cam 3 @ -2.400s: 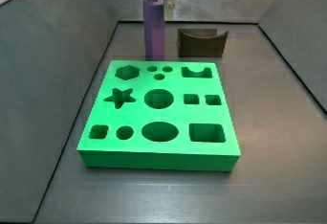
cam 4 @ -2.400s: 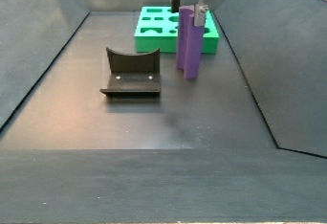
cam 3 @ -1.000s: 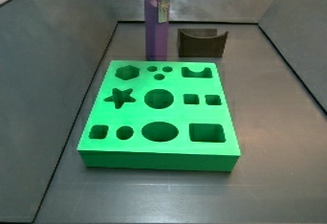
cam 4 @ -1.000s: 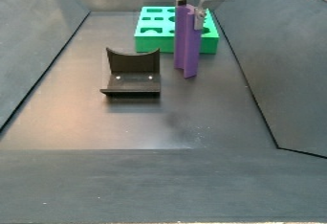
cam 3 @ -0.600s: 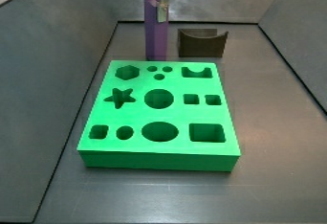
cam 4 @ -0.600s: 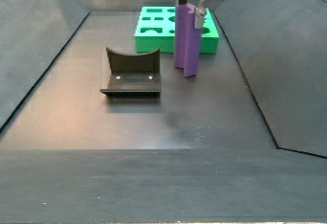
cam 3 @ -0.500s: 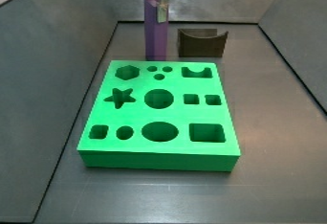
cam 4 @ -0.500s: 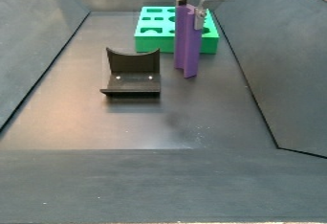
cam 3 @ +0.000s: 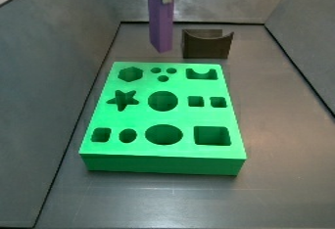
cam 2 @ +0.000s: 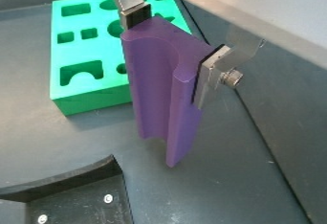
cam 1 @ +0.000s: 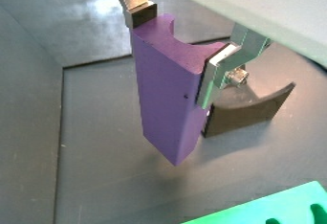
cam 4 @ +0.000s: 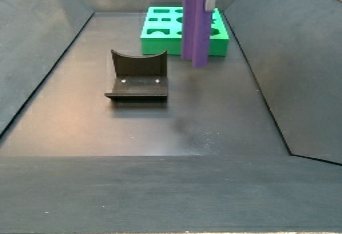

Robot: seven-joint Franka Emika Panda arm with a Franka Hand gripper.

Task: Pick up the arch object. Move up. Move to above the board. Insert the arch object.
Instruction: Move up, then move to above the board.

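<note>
Hanging upright clear of the surface, the purple block is clamped at its top between the jaws of the gripper, near the green board and the dark fixture.

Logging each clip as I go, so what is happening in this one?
The gripper is shut on the tall purple arch object and holds it upright, clear of the floor, as a side view shows. The thick green board with its cut-out holes lies apart with nothing inserted. A dark brown curved block sits on the floor nearby.
</note>
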